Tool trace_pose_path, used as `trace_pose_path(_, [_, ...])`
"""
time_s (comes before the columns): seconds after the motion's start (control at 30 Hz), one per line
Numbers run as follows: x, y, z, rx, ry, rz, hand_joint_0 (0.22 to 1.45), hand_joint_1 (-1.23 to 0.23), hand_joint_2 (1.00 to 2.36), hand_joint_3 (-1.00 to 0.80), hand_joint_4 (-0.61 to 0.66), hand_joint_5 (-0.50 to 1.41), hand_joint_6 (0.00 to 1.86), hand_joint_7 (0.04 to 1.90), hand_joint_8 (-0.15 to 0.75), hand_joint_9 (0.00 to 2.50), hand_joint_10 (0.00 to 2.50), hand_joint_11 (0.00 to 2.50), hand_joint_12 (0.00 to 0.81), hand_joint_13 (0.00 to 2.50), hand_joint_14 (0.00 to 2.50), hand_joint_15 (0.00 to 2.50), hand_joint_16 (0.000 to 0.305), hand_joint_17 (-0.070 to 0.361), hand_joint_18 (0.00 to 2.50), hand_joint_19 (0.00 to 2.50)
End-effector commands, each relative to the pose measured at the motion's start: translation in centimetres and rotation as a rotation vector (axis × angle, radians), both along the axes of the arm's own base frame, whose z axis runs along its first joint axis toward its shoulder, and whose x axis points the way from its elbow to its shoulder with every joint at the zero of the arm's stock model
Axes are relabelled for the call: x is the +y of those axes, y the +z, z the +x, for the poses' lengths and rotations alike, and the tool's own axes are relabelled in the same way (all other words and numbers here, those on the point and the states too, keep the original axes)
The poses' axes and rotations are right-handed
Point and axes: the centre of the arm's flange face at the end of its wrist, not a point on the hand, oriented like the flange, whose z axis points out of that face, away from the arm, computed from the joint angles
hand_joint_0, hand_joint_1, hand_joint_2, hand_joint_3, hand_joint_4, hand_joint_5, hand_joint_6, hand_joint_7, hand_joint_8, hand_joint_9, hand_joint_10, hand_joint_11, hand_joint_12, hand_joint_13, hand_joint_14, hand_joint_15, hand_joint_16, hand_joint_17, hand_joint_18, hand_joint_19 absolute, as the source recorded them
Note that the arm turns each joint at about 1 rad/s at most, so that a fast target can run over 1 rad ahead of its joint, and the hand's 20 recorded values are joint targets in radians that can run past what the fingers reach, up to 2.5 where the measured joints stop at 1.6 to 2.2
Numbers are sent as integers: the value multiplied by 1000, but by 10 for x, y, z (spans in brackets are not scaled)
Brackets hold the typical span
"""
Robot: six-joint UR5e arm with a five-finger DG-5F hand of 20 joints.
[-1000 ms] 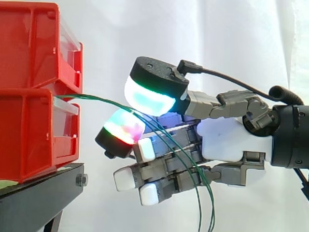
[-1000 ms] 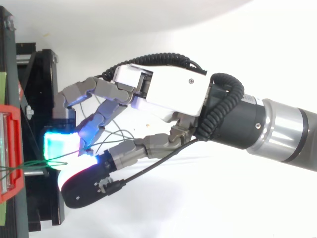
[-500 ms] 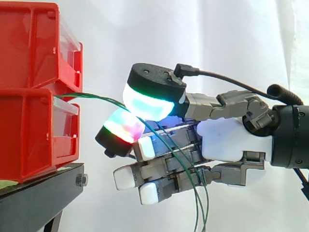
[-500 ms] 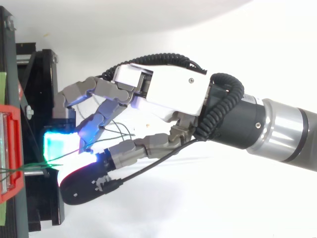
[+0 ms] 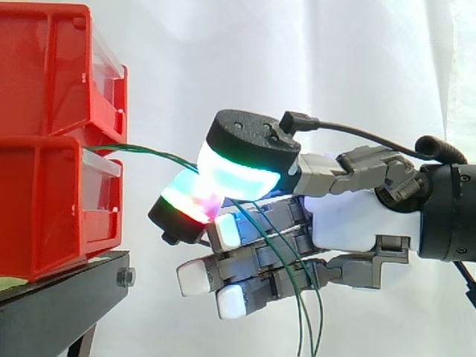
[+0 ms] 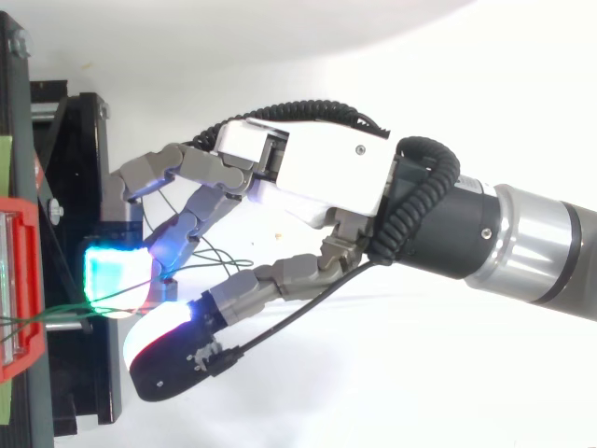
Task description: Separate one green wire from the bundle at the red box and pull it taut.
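Observation:
Thin green wires [image 5: 149, 153] leave the gap between the two stacked red boxes [image 5: 44, 201] and run right to my hand [image 5: 357, 219]. The thumb's cyan-green pad [image 5: 238, 172] presses onto a finger's green-and-red pad [image 5: 186, 202], and a wire passes between them. Past the pinch the strands [image 5: 297, 297] drape down across the other, straighter fingers and hang below the hand. From above, the hand [image 6: 317, 177] reaches left toward the red box [image 6: 19, 280], with the wires [image 6: 65, 311] stretching between box and pads.
The red boxes sit on a black stand [image 5: 67, 297], whose frame [image 6: 79, 168] lies right under the fingertips in the top view. A white curtain hangs behind. The arm comes in from the right.
The thumb has swung slightly right and down onto the finger's pad, closing over the wire. The hanging strands have shifted left. The boxes have not moved.

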Motion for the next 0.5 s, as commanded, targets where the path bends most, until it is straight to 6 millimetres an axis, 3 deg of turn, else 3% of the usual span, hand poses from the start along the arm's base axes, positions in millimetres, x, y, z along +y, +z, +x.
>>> trace_pose_path(0.0, [0,-1,0,1,0,1,528,-833,1000,-500,184,-154,883,1128,308,1050,25,683,367,922,18,434,58,130,861,532])
trace_pose_path(0.17, [-1,0,0,1,-2,1,589,-643,1000,-500,176,-149,864,1151,307,1070,26,681,372,947,18,446,56,127,869,570])
trace_pose_path(0.47, [-2,0,0,3,3,0,651,-813,1016,-330,120,-158,868,1182,306,1052,26,690,369,938,18,453,57,128,870,561])
